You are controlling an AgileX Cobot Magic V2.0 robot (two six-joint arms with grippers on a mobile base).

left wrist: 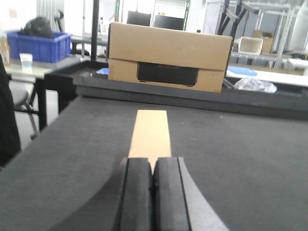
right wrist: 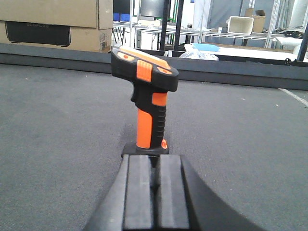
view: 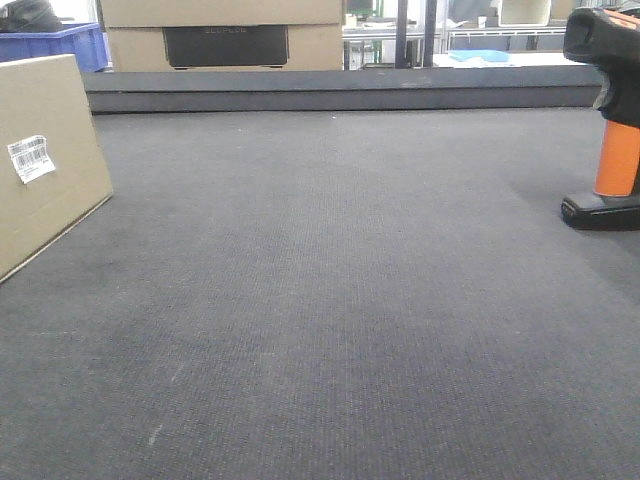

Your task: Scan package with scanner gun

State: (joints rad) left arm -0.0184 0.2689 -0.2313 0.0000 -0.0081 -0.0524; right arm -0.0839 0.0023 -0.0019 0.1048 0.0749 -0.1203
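Package (view: 45, 160) sits at nine o'clock on the dark mat (view: 320, 300) in the front view, tilted, white barcode label (view: 30, 158) showing. Scanner gun (view: 612, 110) stands upright at three o'clock, well apart from it. Left gripper (left wrist: 153, 185): fingers pressed together, empty, package top just beyond at twelve. Right gripper (right wrist: 154, 185): fingers pressed together, empty, scanner base just beyond at twelve.

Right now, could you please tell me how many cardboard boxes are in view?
2 near: the plain tan cardboard package at the mat's left, and a larger cardboard box with a dark panel behind the far ledge. Distant shelves may hold more.
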